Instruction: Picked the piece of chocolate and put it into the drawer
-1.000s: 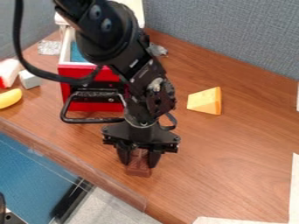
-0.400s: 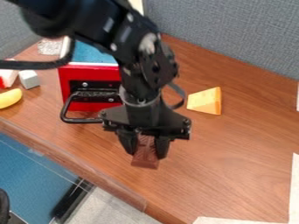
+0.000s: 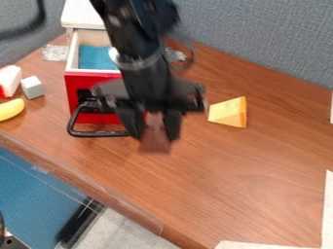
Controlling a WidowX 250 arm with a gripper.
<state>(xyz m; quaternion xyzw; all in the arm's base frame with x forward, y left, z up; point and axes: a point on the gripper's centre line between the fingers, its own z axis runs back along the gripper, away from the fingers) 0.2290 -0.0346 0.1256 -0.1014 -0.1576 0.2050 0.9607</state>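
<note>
My black gripper (image 3: 154, 130) hangs over the middle of the table, just to the right of the drawer's handle, shut on the brown chocolate piece (image 3: 155, 141). The chocolate points down between the two fingers, and its upper end is hidden by them. The drawer (image 3: 91, 72), with a red front and a black handle, stands pulled out at the upper left. Its inside shows a blue bottom, and the arm and gripper cover the right part of its front.
A yellow cheese wedge (image 3: 229, 112) lies right of the gripper. At the left edge are a yellow banana-like piece (image 3: 11, 109), a grey block (image 3: 32, 87) and a white-and-red piece (image 3: 9, 80). The table's front edge (image 3: 84, 179) runs diagonally at lower left.
The gripper has risen from the table with the chocolate, moving up in the view towards the drawer. More of the drawer's inside has come into sight.
</note>
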